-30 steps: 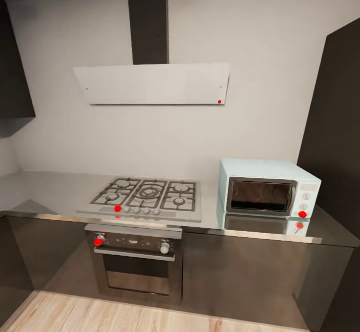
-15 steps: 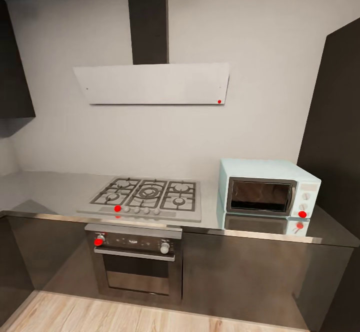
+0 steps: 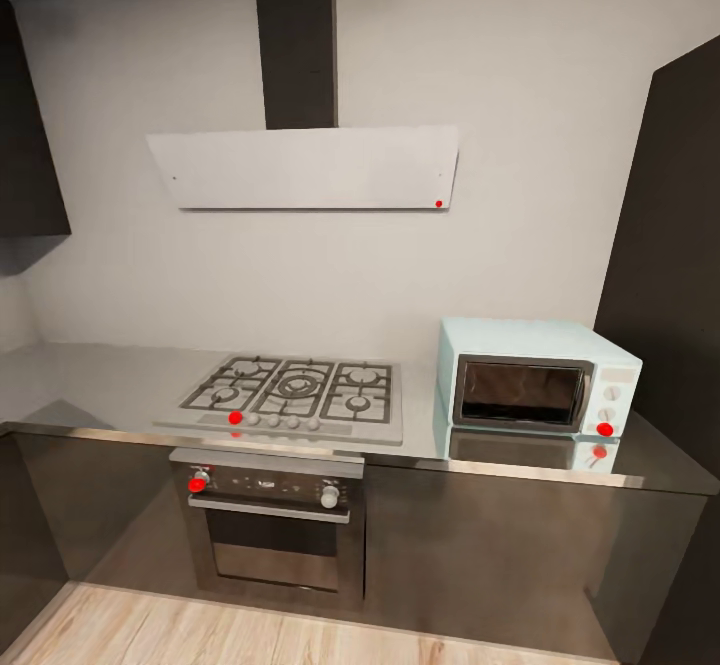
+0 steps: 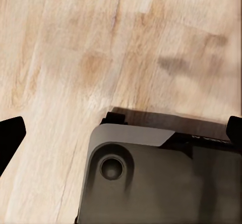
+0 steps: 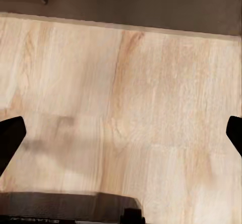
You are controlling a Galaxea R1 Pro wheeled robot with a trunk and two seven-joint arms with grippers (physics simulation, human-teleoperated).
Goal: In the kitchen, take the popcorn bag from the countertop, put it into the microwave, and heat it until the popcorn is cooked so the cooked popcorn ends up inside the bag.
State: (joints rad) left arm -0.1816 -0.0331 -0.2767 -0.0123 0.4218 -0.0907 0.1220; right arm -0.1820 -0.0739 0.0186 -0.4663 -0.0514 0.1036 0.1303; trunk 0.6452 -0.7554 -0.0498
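The pale mint-blue boxy microwave (image 3: 537,381) with its dark glass door shut stands at about 4 o'clock in the head view, on the long grey reflective steel bench (image 3: 90,375) and close to the tall dark cabinet (image 3: 668,275) at 3 o'clock. Just beside it, toward 6 o'clock, lies the grated steel gas hob (image 3: 290,397), with the dark built-in oven (image 3: 270,525) under it and the flat white extractor hood (image 3: 305,167) above at 12 o'clock. The popcorn bag cannot be made out on the bench.

Both wrist views look down on the pale wooden plank floor (image 5: 126,93). The left fingers (image 4: 10,135) are spread wide apart — holding nothing — above a dark grey part of the robot's base (image 4: 161,178); the right fingers (image 5: 9,133) are likewise released and empty
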